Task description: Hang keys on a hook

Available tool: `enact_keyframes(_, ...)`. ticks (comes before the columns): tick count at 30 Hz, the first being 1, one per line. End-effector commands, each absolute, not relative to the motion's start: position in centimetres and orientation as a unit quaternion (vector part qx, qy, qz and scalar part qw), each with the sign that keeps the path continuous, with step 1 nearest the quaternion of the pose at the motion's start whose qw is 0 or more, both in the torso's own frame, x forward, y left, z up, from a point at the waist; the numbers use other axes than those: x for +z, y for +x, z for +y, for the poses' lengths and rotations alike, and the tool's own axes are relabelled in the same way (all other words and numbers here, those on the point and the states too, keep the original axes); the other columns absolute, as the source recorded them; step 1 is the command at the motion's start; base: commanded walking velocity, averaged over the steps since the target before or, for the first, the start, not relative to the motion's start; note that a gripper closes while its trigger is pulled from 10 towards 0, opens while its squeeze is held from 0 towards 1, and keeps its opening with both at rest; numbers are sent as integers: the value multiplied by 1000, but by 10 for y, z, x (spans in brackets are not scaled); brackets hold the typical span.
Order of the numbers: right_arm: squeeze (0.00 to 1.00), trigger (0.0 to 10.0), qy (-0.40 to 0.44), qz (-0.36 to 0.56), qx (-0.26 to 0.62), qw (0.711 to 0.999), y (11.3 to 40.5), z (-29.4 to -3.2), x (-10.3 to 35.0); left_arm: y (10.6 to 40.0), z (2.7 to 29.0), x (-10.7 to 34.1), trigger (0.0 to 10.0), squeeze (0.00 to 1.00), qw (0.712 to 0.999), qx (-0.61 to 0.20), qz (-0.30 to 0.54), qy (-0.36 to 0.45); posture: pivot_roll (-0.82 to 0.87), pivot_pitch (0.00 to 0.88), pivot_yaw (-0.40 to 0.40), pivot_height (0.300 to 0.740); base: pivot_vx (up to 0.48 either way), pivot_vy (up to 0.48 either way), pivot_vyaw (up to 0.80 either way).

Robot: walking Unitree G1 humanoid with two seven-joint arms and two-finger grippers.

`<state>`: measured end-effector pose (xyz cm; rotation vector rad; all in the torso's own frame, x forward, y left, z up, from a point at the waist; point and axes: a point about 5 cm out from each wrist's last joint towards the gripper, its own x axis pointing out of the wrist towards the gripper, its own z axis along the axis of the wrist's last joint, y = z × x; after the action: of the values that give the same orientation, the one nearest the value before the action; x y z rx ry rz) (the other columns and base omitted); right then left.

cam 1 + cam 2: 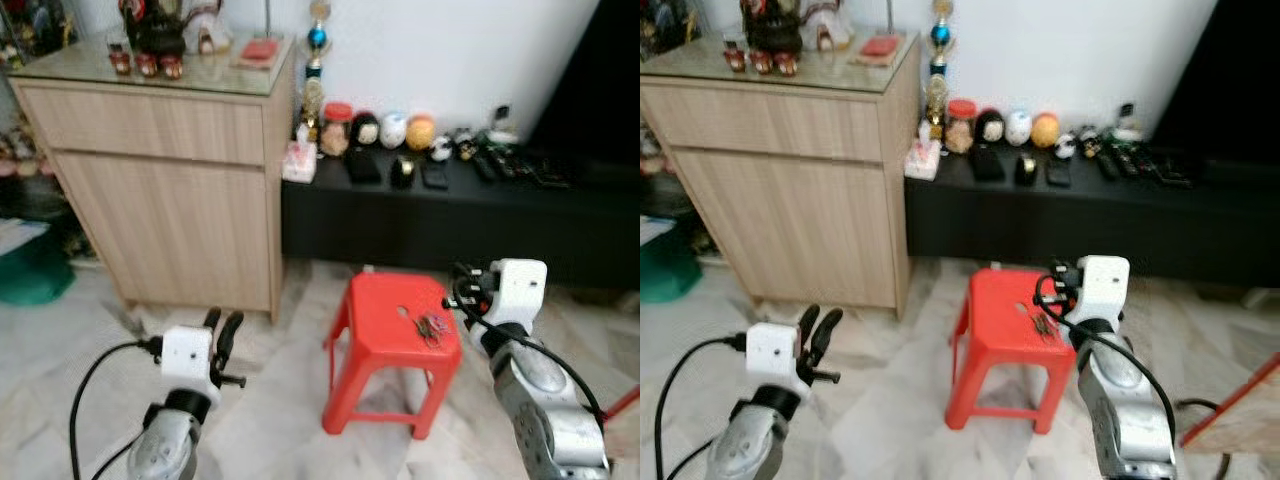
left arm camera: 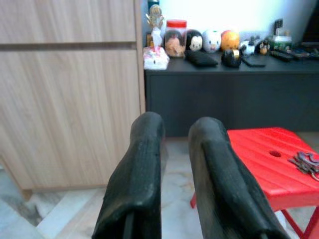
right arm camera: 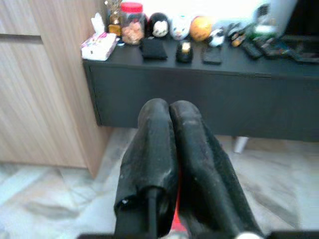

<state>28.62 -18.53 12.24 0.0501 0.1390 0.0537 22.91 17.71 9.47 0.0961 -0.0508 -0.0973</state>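
Observation:
A small bunch of keys (image 1: 432,327) lies on the right part of a red plastic stool's (image 1: 385,318) seat, in front of me. My right gripper (image 1: 466,286) hovers just right of the keys well above seat height. Its fingers (image 3: 158,124) are pressed shut together with nothing between them. My left gripper (image 1: 224,322) is low on the left, well away from the stool, over the marble floor. A narrow empty gap shows between its fingers (image 2: 145,149). In the left wrist view the keys (image 2: 305,162) show at the seat's right edge.
A light wooden cabinet (image 1: 170,190) stands at the back left, its glass top holding ornaments. A low black bench (image 1: 450,215) along the wall carries jars, round figurines and remotes. A green item (image 1: 30,272) lies far left, and a wooden board (image 1: 1240,420) leans at the right.

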Motion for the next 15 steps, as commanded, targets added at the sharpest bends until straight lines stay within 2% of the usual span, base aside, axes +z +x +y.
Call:
enact_keyframes(1,0,10000,11,63,16,998,289,-191,131,228,175,94,10000,0,998,-48,-21,39,63,0,-97,722,-307,0,0)
enact_keyframes(4,0,10000,15,62,20,998,289,-191,132,229,174,95,10000,0,998,-51,-23,41,65,0,-98,722,-289,0,0)
enact_keyframes(6,0,10000,16,58,55,997,289,-180,140,231,173,99,10000,0,996,-67,-25,47,61,0,-95,722,0,0,0)
enact_keyframes(12,0,10000,2,80,89,993,289,-170,142,236,168,109,10000,0,992,-118,-26,50,64,0,-95,722,0,0,0)
enact_keyframes(15,0,10000,-15,100,121,988,289,-164,143,239,162,119,10000,0,983,-176,-23,52,68,0,-100,722,0,0,0)
